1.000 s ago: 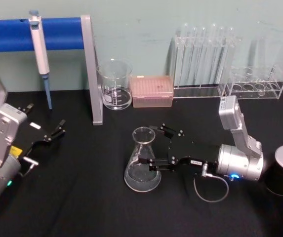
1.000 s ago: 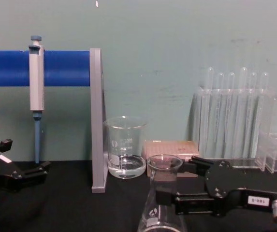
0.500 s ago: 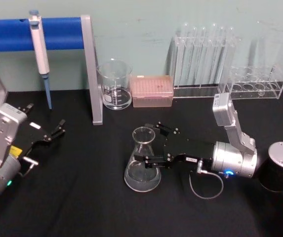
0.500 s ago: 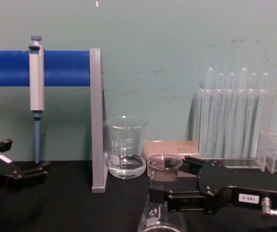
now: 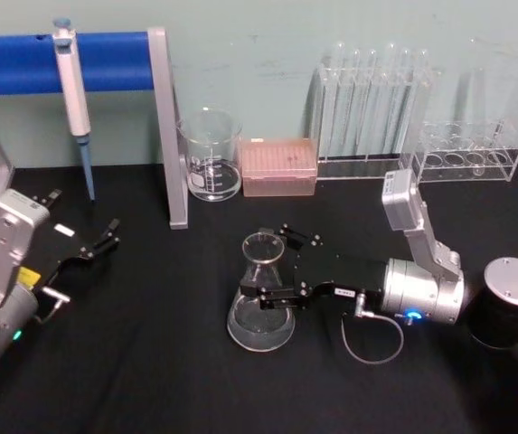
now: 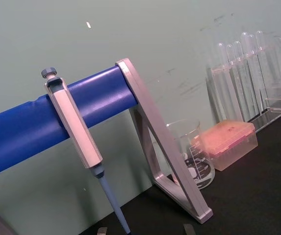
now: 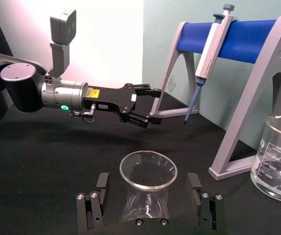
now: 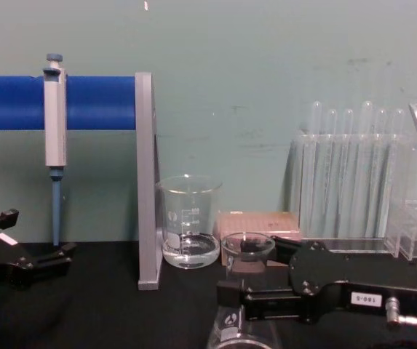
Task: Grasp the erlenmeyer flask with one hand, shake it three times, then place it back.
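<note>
While straddling the erlenmeyer flask (image 5: 260, 307) neck at centre frame with right hand (image 5: 269, 262) fingers (image 7: 100, 183) apart, not yet clamping: risking slip on tapered glass if closing off-centre, tipping it on the surface (image 5: 150, 362). Leaving left hand (image 5: 105, 240) lower left, fingers apart.

One erlenmeyer flask (image 5: 260, 315), one beaker (image 5: 211, 158), one pipette (image 5: 71, 83), one pink box (image 5: 278, 165), one blue stand (image 5: 19, 61), two clear racks (image 5: 367, 161) (image 5: 471, 165), two hands (image 5: 98, 242) (image 5: 272, 265).
</note>
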You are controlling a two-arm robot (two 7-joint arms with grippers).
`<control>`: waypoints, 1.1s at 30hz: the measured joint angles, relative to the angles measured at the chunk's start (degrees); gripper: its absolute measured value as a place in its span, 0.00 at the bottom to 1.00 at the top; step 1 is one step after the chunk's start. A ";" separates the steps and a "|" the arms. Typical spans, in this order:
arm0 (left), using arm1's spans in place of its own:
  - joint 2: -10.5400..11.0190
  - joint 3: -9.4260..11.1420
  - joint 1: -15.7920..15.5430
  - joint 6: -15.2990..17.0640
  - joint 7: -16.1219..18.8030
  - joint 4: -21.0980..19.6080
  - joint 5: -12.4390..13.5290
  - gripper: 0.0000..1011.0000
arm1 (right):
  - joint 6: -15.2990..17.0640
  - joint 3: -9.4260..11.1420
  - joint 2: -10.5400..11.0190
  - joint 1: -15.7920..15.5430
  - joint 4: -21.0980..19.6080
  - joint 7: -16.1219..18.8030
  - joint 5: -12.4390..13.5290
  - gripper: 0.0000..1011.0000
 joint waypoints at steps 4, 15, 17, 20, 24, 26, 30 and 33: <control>0.00 0.00 0.00 0.00 0.00 0.00 0.00 0.99 | 0.00 -0.21 0.00 0.01 -0.01 0.15 -0.04 0.99; 0.00 0.00 0.00 0.00 0.00 0.00 0.00 0.99 | 0.04 -0.15 0.15 -0.18 -0.46 -0.60 -0.33 0.99; 0.00 0.00 0.00 0.00 0.00 0.00 0.00 0.99 | 0.05 -0.14 0.13 -0.18 -0.45 -0.58 -0.33 0.99; 0.00 0.00 0.00 0.00 0.00 0.00 0.00 0.99 | 0.06 -0.13 0.13 -0.17 -0.43 -0.54 -0.32 0.99; 0.00 0.00 0.00 0.00 0.00 0.00 0.00 0.99 | 0.08 -0.12 0.13 -0.16 -0.41 -0.49 -0.31 0.99; 0.00 0.00 0.00 0.00 0.00 0.00 0.00 0.99 | 0.08 -0.12 0.13 -0.17 -0.41 -0.48 -0.31 0.99; 0.00 0.00 0.00 0.00 0.00 0.00 0.00 0.99 | 0.10 -0.12 0.13 -0.17 -0.38 -0.45 -0.29 0.99; 0.00 0.00 0.00 0.00 0.00 0.00 0.00 0.99 | 0.11 -0.12 0.13 -0.16 -0.37 -0.44 -0.28 0.99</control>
